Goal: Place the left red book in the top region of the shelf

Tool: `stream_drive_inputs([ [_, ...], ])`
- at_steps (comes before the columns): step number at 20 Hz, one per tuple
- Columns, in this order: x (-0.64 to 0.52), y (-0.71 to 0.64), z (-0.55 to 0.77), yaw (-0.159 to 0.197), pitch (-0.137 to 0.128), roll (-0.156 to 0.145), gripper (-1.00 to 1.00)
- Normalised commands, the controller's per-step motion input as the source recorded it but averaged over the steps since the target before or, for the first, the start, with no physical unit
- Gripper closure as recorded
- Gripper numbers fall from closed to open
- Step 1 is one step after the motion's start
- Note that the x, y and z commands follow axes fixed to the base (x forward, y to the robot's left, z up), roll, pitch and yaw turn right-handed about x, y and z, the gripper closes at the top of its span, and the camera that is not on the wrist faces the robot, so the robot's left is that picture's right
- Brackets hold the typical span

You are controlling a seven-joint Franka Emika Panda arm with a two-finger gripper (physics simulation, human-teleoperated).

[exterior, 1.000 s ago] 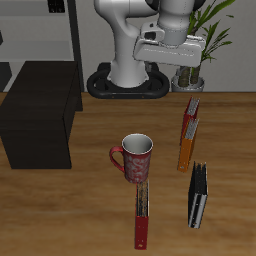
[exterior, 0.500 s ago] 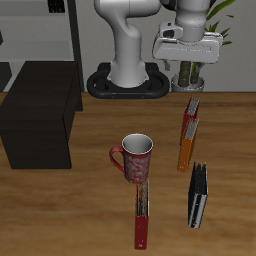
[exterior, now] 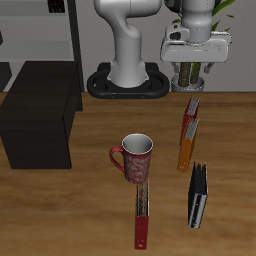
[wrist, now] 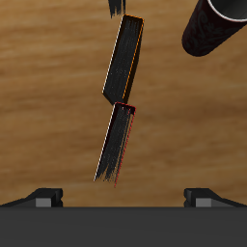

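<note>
The left red book (exterior: 192, 106) stands on edge on the table, just behind an orange book (exterior: 187, 142). In the wrist view the red book (wrist: 116, 143) shows as a dark slab with red edges, below and ahead of my fingers. My gripper (exterior: 196, 62) hangs high above the table, behind the red book and in front of the plant, and is open with nothing in it. In the wrist view its fingertips (wrist: 43, 197) stand far apart. The shelf (exterior: 40, 112) is a low black unit at the far side of the table from the books.
A red and white mug (exterior: 135, 157) stands mid-table. A slim red book with a yellow strip (exterior: 143, 215) lies in front of it. A black book (exterior: 198, 196) lies near the front edge. A potted plant (exterior: 190, 75) and a tall grey rack (exterior: 72, 30) stand at the back.
My gripper has swung sideways and slightly back, from over the robot base toward the plant and the red book. The books, mug and shelf have not moved.
</note>
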Motion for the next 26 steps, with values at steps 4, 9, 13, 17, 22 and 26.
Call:
stream_drive_inputs([
  [4,0.18,0.03,-0.13,-0.009,0.002,-0.001,-1.0],
  [9,0.08,0.1,-0.17,0.009,-0.015,0.012,-1.0],
  [13,0.07,0.08,-0.24,0.003,-0.015,0.001,-1.0],
  [17,0.07,-0.01,-0.34,-0.002,-0.028,0.018,-1.0],
  [22,0.05,-0.06,-0.22,-0.019,-0.009,-0.011,-1.0],
  [26,0.05,-0.08,-0.22,-0.03,0.005,-0.018,-1.0],
])
